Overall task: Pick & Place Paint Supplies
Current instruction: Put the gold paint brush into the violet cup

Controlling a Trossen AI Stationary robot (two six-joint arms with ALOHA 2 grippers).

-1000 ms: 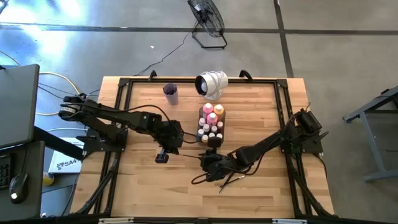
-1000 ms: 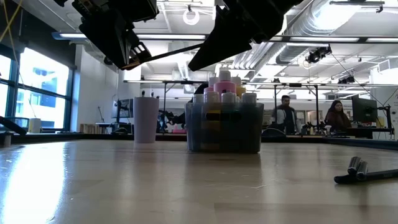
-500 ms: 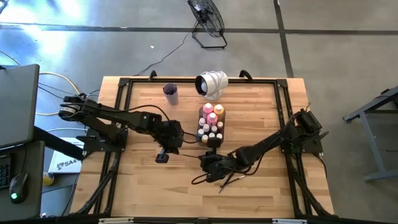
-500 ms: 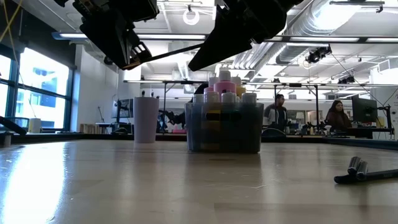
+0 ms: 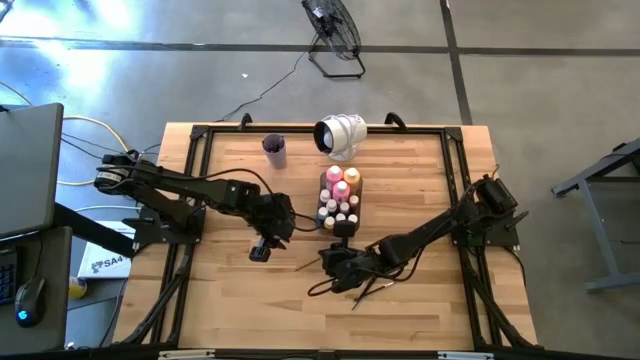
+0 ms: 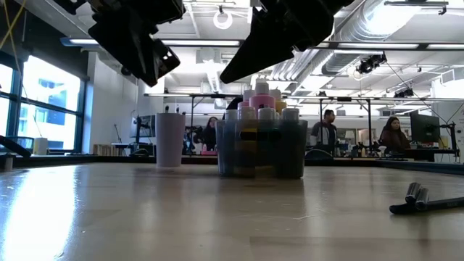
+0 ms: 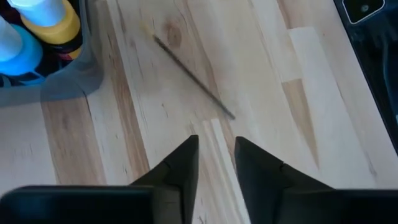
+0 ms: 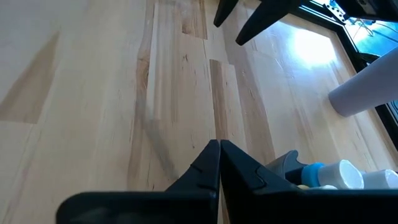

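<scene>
A thin dark paintbrush [image 7: 194, 78] lies slantwise on the wood just beyond my left gripper's fingertips, touched by neither gripper. My left gripper [image 7: 216, 140] [image 5: 262, 251] hangs above the table's middle, open, with nothing between its fingers. My right gripper [image 8: 219, 144] [image 5: 327, 258] hangs to its right, shut, with nothing visible in it. The clear grey tray [image 5: 340, 228] stands just beyond them, holding pink, orange and white-capped paint bottles [image 6: 261, 101]. More dark brushes [image 5: 365, 288] [image 6: 424, 199] lie on the table under the right arm.
A lilac cup [image 5: 274, 150] [image 6: 170, 139] stands at the far left of the tray. A white object [image 5: 342, 135] lies at the far edge. A black frame [image 5: 200, 180] borders the tabletop. People stand in the room behind [image 6: 395, 134].
My left gripper has opened and let go of the paintbrush, which a moment ago spanned the air between the two grippers. The brush has dropped out of that span and now lies down by the table. Both arms have stayed in place.
</scene>
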